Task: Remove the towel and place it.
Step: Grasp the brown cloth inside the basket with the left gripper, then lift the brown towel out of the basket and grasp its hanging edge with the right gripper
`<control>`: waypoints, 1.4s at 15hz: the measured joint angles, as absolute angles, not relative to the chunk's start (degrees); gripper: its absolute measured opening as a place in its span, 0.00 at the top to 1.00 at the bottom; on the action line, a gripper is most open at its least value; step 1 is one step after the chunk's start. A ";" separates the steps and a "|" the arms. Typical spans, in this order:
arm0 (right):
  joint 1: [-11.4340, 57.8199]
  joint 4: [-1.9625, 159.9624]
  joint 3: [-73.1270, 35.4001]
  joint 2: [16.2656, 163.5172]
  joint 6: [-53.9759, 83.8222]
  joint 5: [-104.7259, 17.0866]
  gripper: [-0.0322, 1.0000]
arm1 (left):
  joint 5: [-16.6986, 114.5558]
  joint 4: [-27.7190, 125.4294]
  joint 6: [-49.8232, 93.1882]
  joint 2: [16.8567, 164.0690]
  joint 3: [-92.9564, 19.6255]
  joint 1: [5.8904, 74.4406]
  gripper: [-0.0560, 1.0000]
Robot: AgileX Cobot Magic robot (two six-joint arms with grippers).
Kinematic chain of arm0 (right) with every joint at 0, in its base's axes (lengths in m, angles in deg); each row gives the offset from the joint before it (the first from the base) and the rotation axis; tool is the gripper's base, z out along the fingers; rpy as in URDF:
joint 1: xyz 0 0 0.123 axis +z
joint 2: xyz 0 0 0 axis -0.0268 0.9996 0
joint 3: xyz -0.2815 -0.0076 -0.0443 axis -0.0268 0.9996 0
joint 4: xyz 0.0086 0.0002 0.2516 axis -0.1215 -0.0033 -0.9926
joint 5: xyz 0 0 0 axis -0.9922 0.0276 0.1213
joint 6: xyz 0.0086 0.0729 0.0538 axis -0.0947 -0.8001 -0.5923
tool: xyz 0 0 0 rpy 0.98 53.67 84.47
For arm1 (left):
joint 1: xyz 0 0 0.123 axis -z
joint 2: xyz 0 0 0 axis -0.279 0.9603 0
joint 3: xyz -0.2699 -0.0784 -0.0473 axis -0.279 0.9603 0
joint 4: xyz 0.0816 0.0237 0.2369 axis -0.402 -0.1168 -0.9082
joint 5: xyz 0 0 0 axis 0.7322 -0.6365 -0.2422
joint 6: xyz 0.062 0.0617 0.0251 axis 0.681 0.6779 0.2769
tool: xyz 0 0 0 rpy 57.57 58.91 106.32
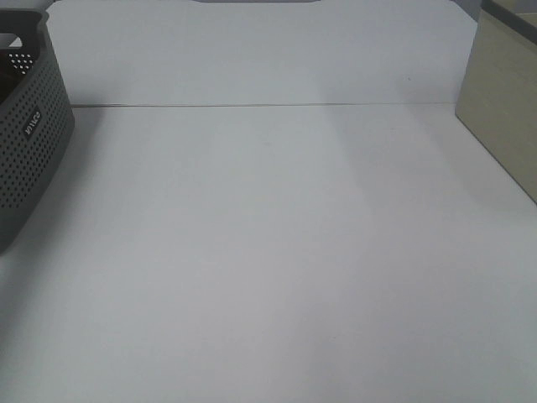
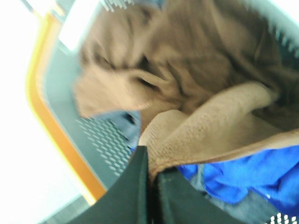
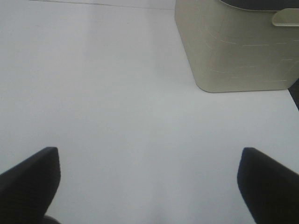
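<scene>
The brown towel (image 2: 196,93) lies crumpled inside a grey perforated basket (image 2: 100,140) in the left wrist view, over a blue cloth (image 2: 252,175). My left gripper (image 2: 153,173) is shut on a fold of the towel's edge, its two dark fingers pressed together on the cloth. My right gripper (image 3: 149,179) hovers over the bare white table, jaws wide apart with nothing between them. Neither gripper shows in the exterior high view, where only the basket's side (image 1: 29,143) appears at the far left.
A beige bin (image 1: 503,109) stands at the back right of the white table (image 1: 268,252), also the beige bin (image 3: 233,46) ahead of my right gripper. An orange-edged surface (image 2: 51,116) runs beside the basket.
</scene>
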State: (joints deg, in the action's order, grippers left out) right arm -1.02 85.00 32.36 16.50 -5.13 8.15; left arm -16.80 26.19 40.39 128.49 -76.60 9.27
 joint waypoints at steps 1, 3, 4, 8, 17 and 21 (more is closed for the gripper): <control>-1.02 85.00 32.36 16.50 -5.13 8.15 0.01 | -16.86 26.30 40.11 126.77 -76.88 10.42 0.95; -1.02 85.00 32.36 16.50 -5.13 8.15 0.01 | -16.86 26.25 39.53 122.82 -77.00 12.82 0.95; -1.02 85.00 32.36 16.50 -5.13 8.15 0.01 | -16.86 26.25 39.42 120.87 -77.00 14.37 0.95; -1.02 85.00 32.36 16.50 -5.13 8.15 0.01 | -14.68 24.99 39.08 113.59 -77.00 23.02 0.95; -1.02 82.83 31.68 19.70 -0.26 5.40 0.01 | -11.19 19.83 37.70 106.66 -77.00 46.17 0.95; -1.02 61.63 31.22 37.92 16.81 -15.51 0.01 | -6.55 16.56 37.59 106.72 -77.00 59.06 0.95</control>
